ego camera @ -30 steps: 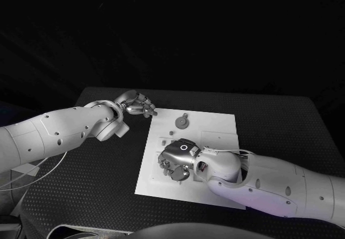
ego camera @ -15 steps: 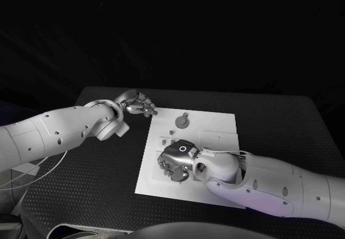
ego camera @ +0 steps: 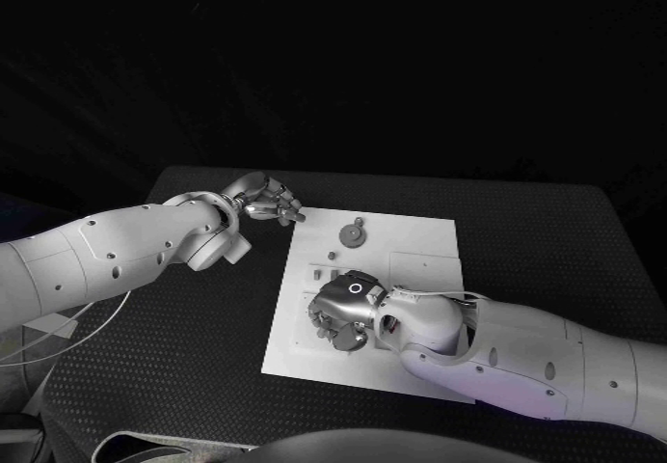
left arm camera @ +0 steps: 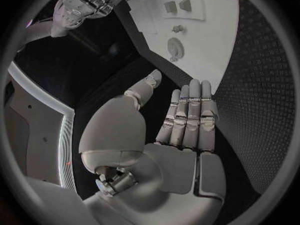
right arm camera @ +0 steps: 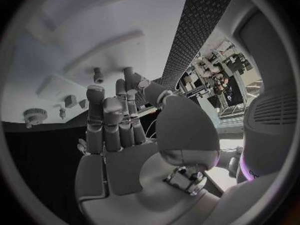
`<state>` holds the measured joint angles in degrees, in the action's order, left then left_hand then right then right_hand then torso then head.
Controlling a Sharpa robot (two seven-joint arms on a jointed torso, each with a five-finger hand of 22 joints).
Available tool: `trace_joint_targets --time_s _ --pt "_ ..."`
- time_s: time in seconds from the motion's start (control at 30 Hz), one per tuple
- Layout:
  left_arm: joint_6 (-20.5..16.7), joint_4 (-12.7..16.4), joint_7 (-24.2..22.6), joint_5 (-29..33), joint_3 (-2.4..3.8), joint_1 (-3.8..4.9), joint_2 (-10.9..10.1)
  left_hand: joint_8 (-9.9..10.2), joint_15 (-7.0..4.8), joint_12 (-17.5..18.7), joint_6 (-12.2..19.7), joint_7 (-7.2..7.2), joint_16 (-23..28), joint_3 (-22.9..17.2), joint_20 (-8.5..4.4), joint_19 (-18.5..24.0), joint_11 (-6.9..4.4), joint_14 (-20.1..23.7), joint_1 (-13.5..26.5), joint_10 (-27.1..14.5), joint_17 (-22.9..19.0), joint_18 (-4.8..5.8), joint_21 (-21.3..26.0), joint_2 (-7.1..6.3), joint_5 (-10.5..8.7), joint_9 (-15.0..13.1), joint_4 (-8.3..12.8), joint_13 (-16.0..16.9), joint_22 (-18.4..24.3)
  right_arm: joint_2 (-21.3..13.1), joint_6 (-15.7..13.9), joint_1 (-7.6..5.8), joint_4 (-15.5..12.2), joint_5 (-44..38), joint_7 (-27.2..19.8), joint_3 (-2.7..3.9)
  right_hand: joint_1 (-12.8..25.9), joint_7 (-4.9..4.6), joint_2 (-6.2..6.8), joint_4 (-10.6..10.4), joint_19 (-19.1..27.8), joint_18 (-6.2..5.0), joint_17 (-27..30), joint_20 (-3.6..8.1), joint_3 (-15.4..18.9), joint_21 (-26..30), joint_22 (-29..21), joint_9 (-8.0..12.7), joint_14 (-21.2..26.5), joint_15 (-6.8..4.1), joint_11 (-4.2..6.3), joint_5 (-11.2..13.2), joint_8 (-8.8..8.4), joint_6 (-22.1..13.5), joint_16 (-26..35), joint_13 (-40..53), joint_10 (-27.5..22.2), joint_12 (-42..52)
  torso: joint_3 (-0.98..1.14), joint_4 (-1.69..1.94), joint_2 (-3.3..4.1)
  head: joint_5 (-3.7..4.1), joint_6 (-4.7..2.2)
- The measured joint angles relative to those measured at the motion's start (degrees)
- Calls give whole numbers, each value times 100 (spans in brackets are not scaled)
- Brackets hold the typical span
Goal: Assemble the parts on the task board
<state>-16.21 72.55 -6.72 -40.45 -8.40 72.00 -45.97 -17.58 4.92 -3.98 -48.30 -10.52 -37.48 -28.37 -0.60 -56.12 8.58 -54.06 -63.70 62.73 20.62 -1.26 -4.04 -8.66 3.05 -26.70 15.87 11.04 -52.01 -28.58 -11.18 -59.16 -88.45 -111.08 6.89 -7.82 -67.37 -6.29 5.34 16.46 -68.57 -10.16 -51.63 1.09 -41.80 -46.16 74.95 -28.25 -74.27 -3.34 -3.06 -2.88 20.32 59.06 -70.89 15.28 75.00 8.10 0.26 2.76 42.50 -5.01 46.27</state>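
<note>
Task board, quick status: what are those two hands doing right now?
Left hand open, empty, off the task board's far-left corner. Right hand low over the board's near-left parts, grip unclear. Round gear lies untouched at the far edge. Nothing blocking.

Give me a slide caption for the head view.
Right hand works over the white task board while the open left hand hovers at its far corner.

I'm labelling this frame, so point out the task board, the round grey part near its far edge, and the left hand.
task board [ego camera: 417, 246]: head view, bare white surface near its far right corner.
round grey part [ego camera: 355, 232]: head view, centre of the disc.
left hand [ego camera: 267, 203]: head view, middle of the silver hand.
</note>
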Motion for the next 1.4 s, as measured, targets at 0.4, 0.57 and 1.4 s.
trace_joint_targets --time_s 0.4,0.57,1.4 --pt "0 2 0 0 0 0 -1 0 0 0 0 0 0 0 0 0 0 0 0 0 12 0 0 0 0 0 0 -5 -1 44 -70 -6 70 46 -53 -37 56 -101 58 -13 23 -1 1 20 24 -20 -1 1 2 2 -5 0 -106 -185 0 21 -13 -109 3 -3 -1 -1 -3" --pt "0 2 1 0 0 0 -2 0 0 0 0 0 0 0 0 0 0 0 0 0 12 0 0 0 0 0 0 -5 5 35 -101 25 115 172 -85 -75 289 -259 319 -18 42 -2 -13 22 293 -20 -1 98 70 97 -129 -23 -357 -635 0 -21 -362 -308 3 -4 -1 -1 -4" --pt "0 -12 5 0 0 0 -11 0 0 0 0 0 0 0 0 0 0 0 0 0 29 0 0 0 0 4 0 -9 4 -529 -843 12 -239 583 -135 114 522 -382 629 -59 134 0 -27 -31 733 34 -2 211 175 314 -348 -23 -546 -1109 0 -154 -909 -431 10 -8 -3 67 -71"
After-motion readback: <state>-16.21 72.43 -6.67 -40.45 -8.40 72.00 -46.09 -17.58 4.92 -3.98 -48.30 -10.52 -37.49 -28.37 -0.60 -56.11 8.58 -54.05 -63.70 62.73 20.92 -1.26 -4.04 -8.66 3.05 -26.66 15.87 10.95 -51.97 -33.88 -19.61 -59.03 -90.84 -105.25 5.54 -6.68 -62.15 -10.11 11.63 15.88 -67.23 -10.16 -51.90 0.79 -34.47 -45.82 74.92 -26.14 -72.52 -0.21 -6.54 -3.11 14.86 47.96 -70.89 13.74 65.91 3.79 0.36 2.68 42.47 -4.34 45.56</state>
